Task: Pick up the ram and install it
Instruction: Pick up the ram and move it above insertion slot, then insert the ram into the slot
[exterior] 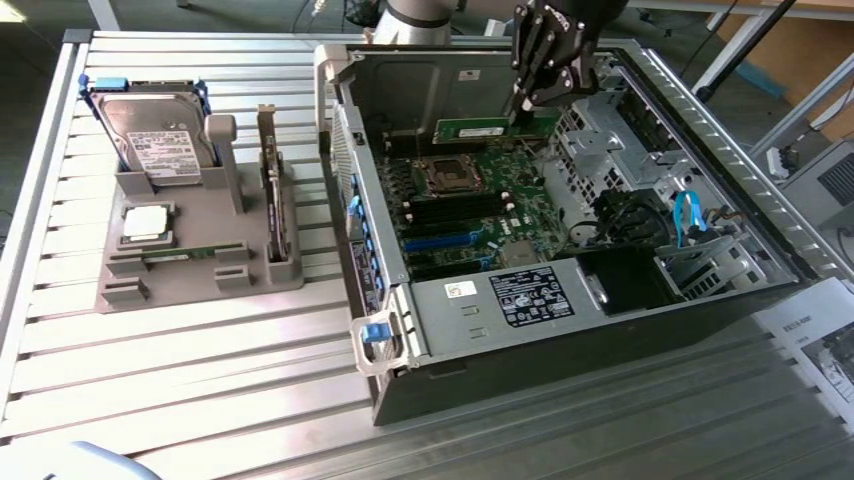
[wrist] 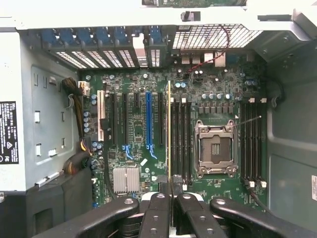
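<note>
One thin, narrow green ram stick (exterior: 474, 129) (wrist: 169, 129) is pinched on one end between the narrowly set fingers of the black gripper (exterior: 525, 104) (wrist: 172, 187). It hangs on edge over the green motherboard (exterior: 467, 205) (wrist: 133, 148), running along the black memory slots (wrist: 181, 139) beside the square metal CPU socket (exterior: 447, 177) (wrist: 214, 148). All of this is inside the open grey metal computer case (exterior: 441, 80). On the slatted metal desk (exterior: 200, 380), toward the exterior view's left, a grey plastic holder (exterior: 174, 265) carries a silver hard drive (exterior: 158, 140).

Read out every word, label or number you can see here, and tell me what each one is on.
Nothing reads clearly enough to quote.
Label on the hard drive: print too small to read.
Black label on the grey metal box: white print, too small in both views.
White sticker beside it: blurred.
Paper sheet at the exterior view's right edge: printed, blurred.
</note>
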Robot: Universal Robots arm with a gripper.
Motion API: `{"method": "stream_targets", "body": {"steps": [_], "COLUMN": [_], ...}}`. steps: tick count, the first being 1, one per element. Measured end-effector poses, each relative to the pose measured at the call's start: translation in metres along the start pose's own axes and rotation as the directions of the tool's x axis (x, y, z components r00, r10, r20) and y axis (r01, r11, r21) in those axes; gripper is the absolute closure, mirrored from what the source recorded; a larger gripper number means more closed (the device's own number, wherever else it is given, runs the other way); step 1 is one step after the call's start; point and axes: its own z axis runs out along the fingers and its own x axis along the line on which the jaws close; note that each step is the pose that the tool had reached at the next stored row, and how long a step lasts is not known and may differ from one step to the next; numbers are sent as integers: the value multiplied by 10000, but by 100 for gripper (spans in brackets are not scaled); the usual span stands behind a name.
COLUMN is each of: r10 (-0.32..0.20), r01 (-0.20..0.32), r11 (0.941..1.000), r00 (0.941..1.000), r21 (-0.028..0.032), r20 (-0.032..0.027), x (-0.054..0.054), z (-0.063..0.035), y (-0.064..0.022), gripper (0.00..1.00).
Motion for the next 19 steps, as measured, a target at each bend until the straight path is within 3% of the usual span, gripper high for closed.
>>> {"method": "stream_targets", "body": {"steps": [8, 19], "r10": [-2, -2], "r01": [2, 2], "r11": [10000, 10000], "r00": [10000, 10000], "r21": [-1, -1], "r20": [63, 67], "x": [0, 0], "z": [70, 76], "y": [-2, -3], "gripper": [88, 88]}}
